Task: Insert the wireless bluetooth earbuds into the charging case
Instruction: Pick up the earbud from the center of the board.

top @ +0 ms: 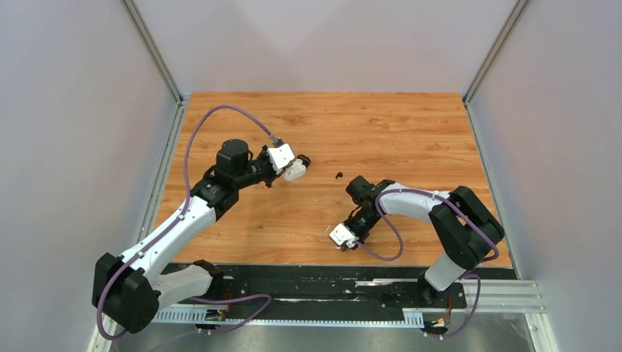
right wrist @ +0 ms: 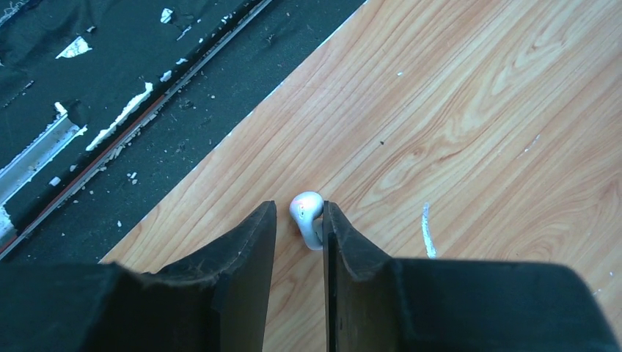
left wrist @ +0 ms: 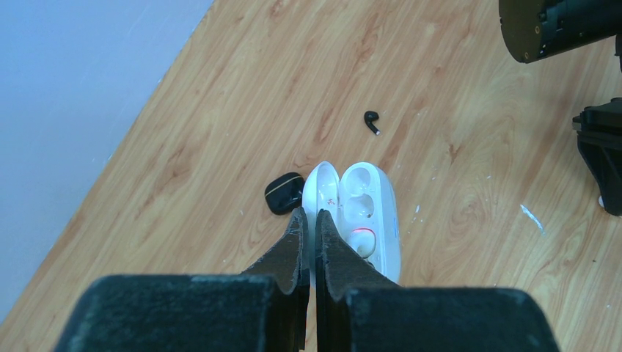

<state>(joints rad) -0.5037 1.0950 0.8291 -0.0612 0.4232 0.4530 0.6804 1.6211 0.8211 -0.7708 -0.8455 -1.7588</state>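
The white charging case (left wrist: 374, 209) is held open above the wooden table, with one white earbud (left wrist: 361, 242) seated in its near socket. My left gripper (left wrist: 309, 220) is shut on the case's raised lid (left wrist: 323, 187); it also shows in the top view (top: 292, 169). A black case (left wrist: 284, 192) lies shut just left of the lid. A black earbud (left wrist: 372, 122) lies loose beyond it and shows in the top view (top: 338, 175). My right gripper (right wrist: 299, 209) is narrowly open around a white earbud (right wrist: 308, 217) on the table; the bud touches the right finger only. The other black bud is out of view.
The right gripper (top: 345, 245) works close to the table's front edge (right wrist: 242, 128), where a black strip and metal rail (top: 315, 282) run. The right arm's wrist (top: 359, 187) stands near the loose black earbud. Grey walls enclose the table on three sides.
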